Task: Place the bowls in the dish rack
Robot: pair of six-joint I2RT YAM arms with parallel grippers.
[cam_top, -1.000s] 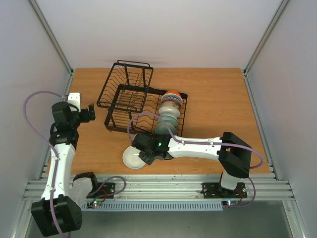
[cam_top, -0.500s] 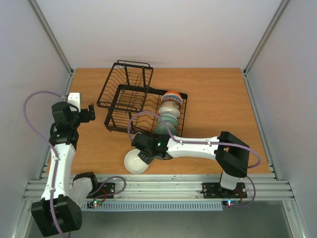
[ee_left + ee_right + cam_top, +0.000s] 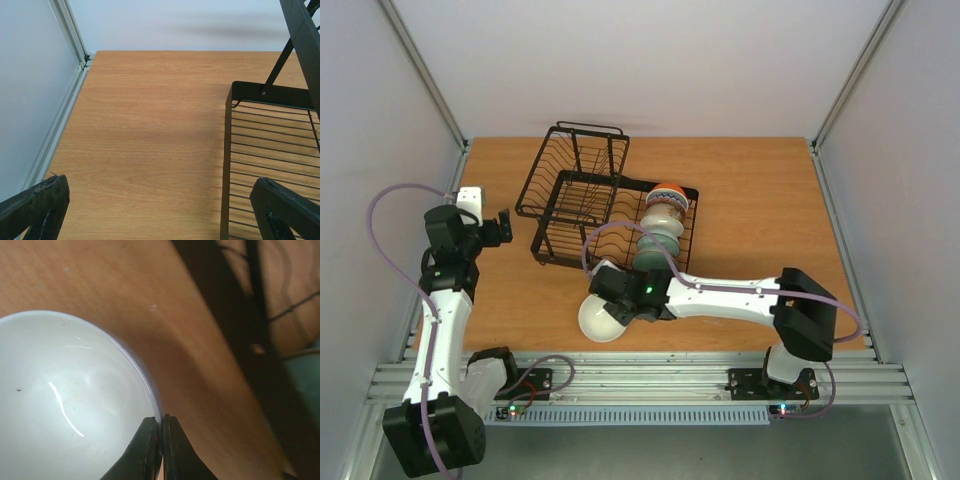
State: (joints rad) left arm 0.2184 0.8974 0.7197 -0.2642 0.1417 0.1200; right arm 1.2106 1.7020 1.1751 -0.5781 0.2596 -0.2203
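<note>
White bowl (image 3: 600, 318) clamped by its rim in the right tool (image 3: 623, 303), just beside the near side of the black wire rack (image 3: 582, 205), other bowls (image 3: 663, 228) standing in the rack's right end, left tool (image 3: 503, 228) spread wide and empty left of the rack, over the wooden surface (image 3: 750, 220).

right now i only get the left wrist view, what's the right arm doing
observer: the right fingers are shut on the rim of a white bowl, just in front of the rack.
operator: any bowls loaded yet
observer: yes, a row of bowls sits in the rack's right half.
operator: is my arm in its way
observer: no, your left fingers are off the rack's left side, well apart from the right arm.
</note>
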